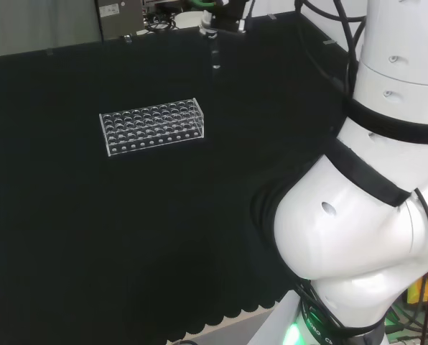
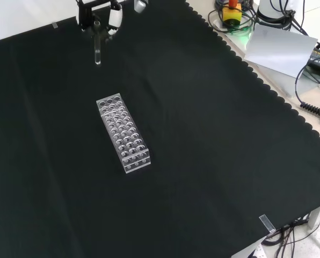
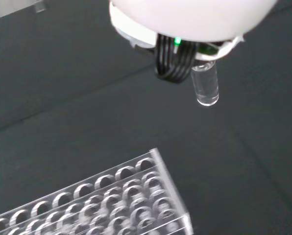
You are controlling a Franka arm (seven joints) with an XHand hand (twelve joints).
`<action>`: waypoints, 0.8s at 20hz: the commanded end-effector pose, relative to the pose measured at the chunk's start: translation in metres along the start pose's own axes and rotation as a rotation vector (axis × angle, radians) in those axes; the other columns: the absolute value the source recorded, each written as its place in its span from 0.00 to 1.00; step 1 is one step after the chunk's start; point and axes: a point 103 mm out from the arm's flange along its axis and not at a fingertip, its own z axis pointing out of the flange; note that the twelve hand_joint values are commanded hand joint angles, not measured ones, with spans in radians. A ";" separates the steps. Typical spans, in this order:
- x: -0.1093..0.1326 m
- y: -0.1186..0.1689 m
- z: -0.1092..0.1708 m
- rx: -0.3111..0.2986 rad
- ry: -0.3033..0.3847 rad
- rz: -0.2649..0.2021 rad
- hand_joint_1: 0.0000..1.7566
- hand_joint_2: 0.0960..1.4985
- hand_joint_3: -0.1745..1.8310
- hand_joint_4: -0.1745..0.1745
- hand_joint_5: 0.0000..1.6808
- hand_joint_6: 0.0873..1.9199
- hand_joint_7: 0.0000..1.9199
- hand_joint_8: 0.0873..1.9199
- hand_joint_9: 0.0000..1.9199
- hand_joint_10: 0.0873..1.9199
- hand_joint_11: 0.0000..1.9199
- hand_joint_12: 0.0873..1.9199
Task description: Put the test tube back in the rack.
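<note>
1. Tabletop (image 2: pixel 213 161): black cloth is covering it; scalloped edge is showing at the right of the front view.
2. Rack (image 2: pixel 123 132): clear, many-holed, sitting flat on the cloth; in the head view (image 1: pixel 151 127) it is lying left of centre; no tube is visibly standing in it.
3. Hand (image 2: pixel 98 19): hanging at the top of the front view, above and beyond the rack; fingers are pinching the top of the test tube.
4. Test tube (image 2: pixel 97 51): clear, hanging upright from the hand, rounded end down, clear of the cloth and well apart from the rack; wrist view (image 3: pixel 206 88) is showing its rounded end off to one side of the rack's end.
</note>
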 end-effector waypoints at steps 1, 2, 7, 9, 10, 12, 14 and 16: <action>0.053 -0.013 0.014 0.044 0.046 -0.109 0.81 0.35 0.47 0.00 0.73 0.36 0.69 0.38 0.65 0.35 0.56 0.51; 0.060 -0.015 0.016 0.049 0.057 -0.123 0.81 0.35 0.47 0.00 0.73 0.36 0.69 0.38 0.65 0.35 0.56 0.51; 0.089 -0.021 0.029 0.085 0.078 -0.171 0.81 0.35 0.47 0.00 0.73 0.36 0.68 0.38 0.65 0.35 0.56 0.51; 0.097 -0.022 0.035 0.098 0.074 -0.185 0.81 0.35 0.47 0.00 0.73 0.36 0.68 0.38 0.65 0.35 0.56 0.51; 0.101 -0.022 0.038 0.102 0.070 -0.191 0.81 0.35 0.47 0.00 0.73 0.36 0.68 0.38 0.65 0.35 0.56 0.51; 0.107 -0.022 0.044 0.111 0.059 -0.202 0.81 0.35 0.47 0.00 0.73 0.36 0.68 0.38 0.65 0.35 0.56 0.51; 0.112 -0.022 0.051 0.120 0.054 -0.206 0.81 0.35 0.47 0.00 0.73 0.36 0.68 0.38 0.65 0.35 0.56 0.51; 0.114 -0.020 0.056 0.130 0.054 -0.205 0.81 0.35 0.47 0.00 0.73 0.36 0.68 0.38 0.65 0.35 0.56 0.51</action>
